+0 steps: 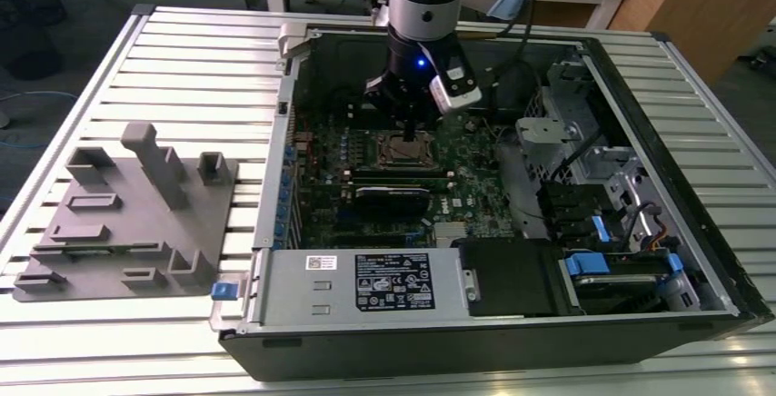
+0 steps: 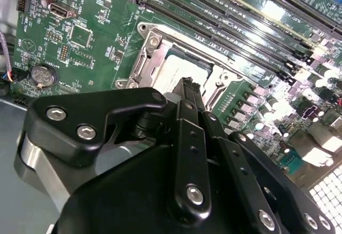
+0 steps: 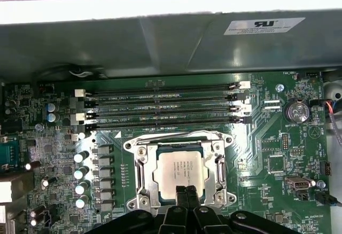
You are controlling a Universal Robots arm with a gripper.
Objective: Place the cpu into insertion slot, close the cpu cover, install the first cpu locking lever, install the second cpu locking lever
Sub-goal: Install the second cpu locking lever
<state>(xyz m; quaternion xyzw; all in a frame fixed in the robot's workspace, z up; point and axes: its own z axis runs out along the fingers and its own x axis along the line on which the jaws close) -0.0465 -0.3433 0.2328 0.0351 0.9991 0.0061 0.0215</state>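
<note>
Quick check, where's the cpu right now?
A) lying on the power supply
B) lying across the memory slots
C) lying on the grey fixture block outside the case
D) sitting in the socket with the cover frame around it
D: in the first wrist view the cpu lies flat in the insertion slot, with the cpu cover framing it.

You will find a printed label [image 1: 394, 282] on the power supply [image 1: 352, 298] and a white sticker [image 3: 263, 25] on the case wall [image 3: 160, 47]. Neither is legible. The faint print on the cpu [image 3: 179, 170] is unreadable too.

The slatted table [image 1: 182, 46] (pale metal) bears the computer case [image 1: 485, 323] and grey fixture [image 1: 127, 223].
</note>
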